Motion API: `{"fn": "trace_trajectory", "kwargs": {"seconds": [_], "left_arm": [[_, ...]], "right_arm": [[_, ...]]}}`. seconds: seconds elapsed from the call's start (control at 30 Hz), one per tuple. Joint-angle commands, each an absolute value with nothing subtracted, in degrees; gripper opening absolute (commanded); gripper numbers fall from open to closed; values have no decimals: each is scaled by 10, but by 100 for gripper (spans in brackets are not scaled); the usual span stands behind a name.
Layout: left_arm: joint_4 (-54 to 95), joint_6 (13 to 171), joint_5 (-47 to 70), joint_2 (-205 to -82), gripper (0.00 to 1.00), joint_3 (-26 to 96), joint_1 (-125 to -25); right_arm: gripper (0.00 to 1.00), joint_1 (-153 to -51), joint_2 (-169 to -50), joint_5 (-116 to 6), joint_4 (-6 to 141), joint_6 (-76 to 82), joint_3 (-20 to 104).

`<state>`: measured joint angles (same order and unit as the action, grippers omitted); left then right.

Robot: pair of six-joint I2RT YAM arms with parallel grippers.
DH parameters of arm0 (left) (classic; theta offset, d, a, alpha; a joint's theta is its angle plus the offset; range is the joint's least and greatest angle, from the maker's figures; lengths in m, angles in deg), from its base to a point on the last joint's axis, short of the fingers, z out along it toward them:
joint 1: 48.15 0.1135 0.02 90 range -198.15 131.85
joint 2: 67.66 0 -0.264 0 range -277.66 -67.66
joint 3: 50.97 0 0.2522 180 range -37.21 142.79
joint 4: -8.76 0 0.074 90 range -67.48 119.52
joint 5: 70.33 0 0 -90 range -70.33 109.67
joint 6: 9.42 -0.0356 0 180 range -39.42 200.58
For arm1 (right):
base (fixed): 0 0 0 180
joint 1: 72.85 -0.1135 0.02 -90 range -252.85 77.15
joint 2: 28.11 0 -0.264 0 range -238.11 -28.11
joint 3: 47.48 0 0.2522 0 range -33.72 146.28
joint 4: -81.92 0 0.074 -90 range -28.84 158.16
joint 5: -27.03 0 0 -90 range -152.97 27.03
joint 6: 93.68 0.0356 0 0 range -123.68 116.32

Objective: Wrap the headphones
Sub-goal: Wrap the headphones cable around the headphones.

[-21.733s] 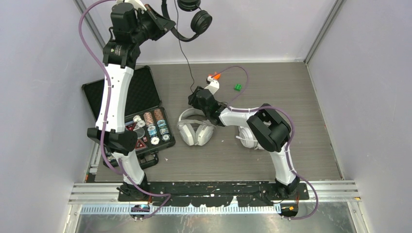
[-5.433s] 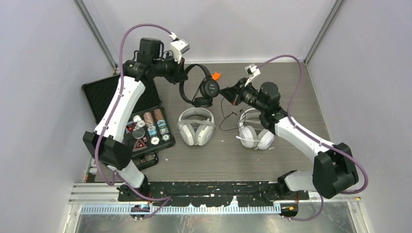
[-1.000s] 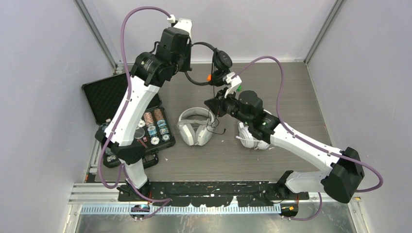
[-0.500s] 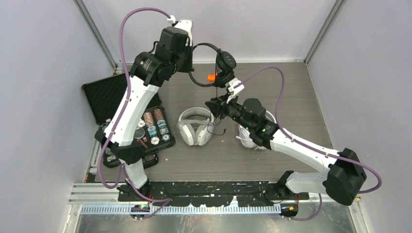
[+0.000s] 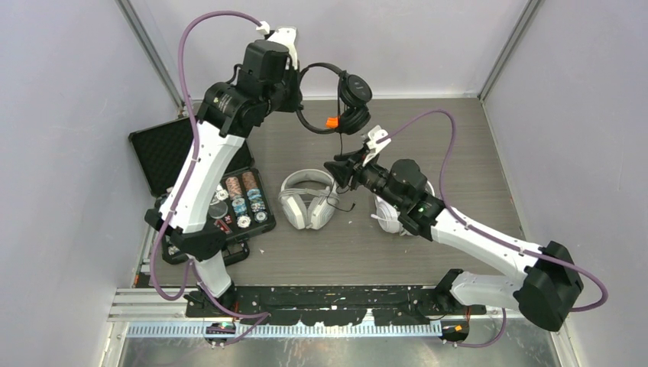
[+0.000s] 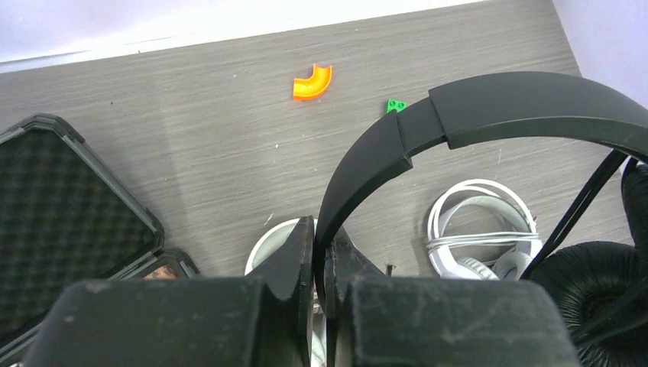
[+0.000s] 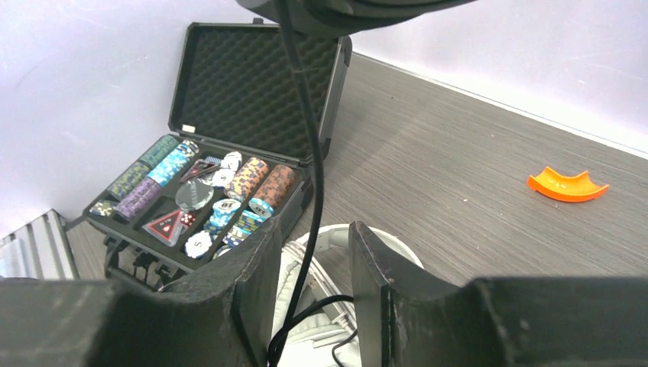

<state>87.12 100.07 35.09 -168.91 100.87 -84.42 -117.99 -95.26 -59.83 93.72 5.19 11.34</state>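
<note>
wrapping the black headphones looks to be the step in hand. you have them lifted clear of the counter at about 12 o'clock in the top view, and their cable hangs straight down. your left claw is pinched tight on the headband, with that arm reared high and folded forward at the elbow. your right arm reaches low from 5 o'clock toward the middle. your right claw stands partly apart, and the cable runs loose between the fingers, not gripped. next, i'd say, you need to close on that cable and carry it round the headband in loops while the left arm holds steady. the white headphones lie on the counter at centre, just under the right claw. the pale grey headphones sit at 3 o'clock of them, half hidden by your right arm, with a white cable wound across them.
</note>
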Motion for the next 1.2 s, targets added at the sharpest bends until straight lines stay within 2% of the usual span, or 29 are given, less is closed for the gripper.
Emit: {"fn": "trace_trajectory", "kwargs": {"seconds": [0.0,0.1,0.3,0.43,0.73,0.97,1.17], "left_arm": [[809,1020,340,-1656,0,1017,-837],[800,1024,333,-1655,0,1011,-836],[797,1044,301,-1656,0,1009,-829],[798,1045,287,-1655,0,1013,-827],[815,1032,276,-1657,0,1017,-817],[816,1026,281,-1659,0,1016,-806],[814,1026,277,-1665,0,1026,-802]], "right_arm": [[42,-1179,-906,-608,946,72,110],[42,-1177,-898,-624,948,61,97],[49,-1172,-892,-608,951,26,90],[55,-1148,-892,-529,931,31,104],[57,-1070,-859,-342,893,72,129],[66,-1050,-821,-281,803,49,159],[67,-1049,-805,-289,761,30,170]]}}
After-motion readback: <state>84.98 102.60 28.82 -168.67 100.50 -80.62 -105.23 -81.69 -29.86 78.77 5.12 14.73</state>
